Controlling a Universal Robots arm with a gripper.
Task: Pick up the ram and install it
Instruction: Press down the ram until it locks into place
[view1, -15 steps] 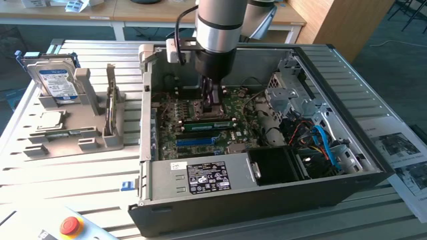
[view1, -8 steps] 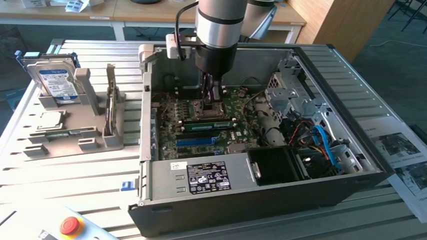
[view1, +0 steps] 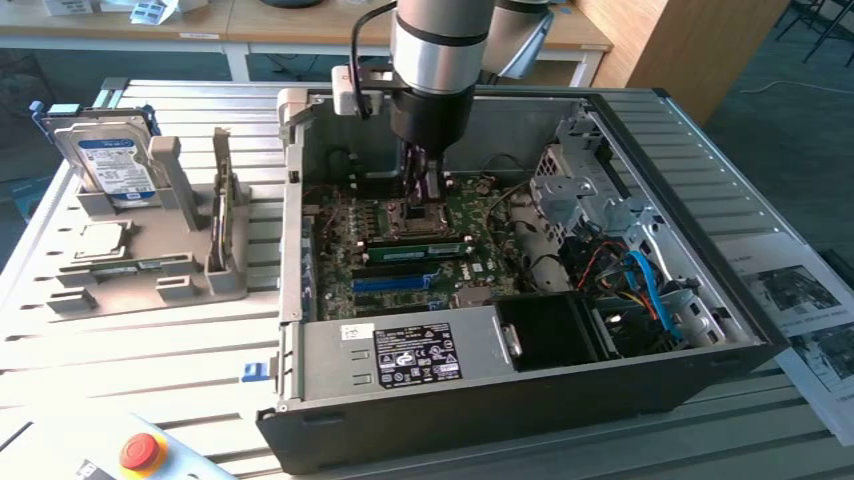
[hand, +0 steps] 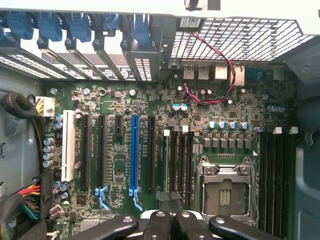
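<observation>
Gripper (view1: 427, 190) is sitting low inside the open case (view1: 300, 300), centre of the exterior frame. In the wrist view its jaws (hand: 170, 222) are reading narrow, practically together, at bottom centre.

The ram (view1: 418, 248) is showing as a green strip lying across the board mid-frame, just below the CPU socket (view1: 407, 215). You're looking at it from too shallow an angle to say whether it's fully seated or only resting in its slot.

Risks I'm seeing:
- Open socket (hand: 224, 192) is lying right beside the fingers, so any sideways drift is risking its exposed contacts.
- If the stick is sitting skewed or the end clips aren't latching, downward force is going into the board rather than the slot.
- Closed fingers are giving little contact area, so slipping off a thin edge looks likely.

Hard to make out:
- The closed fingertips, a dark block at bottom centre of the wrist view. There's no stick between them.
- The thin upright piece in the grey fixture (view1: 200, 270), left of frame, is too edge-on to identify.
</observation>
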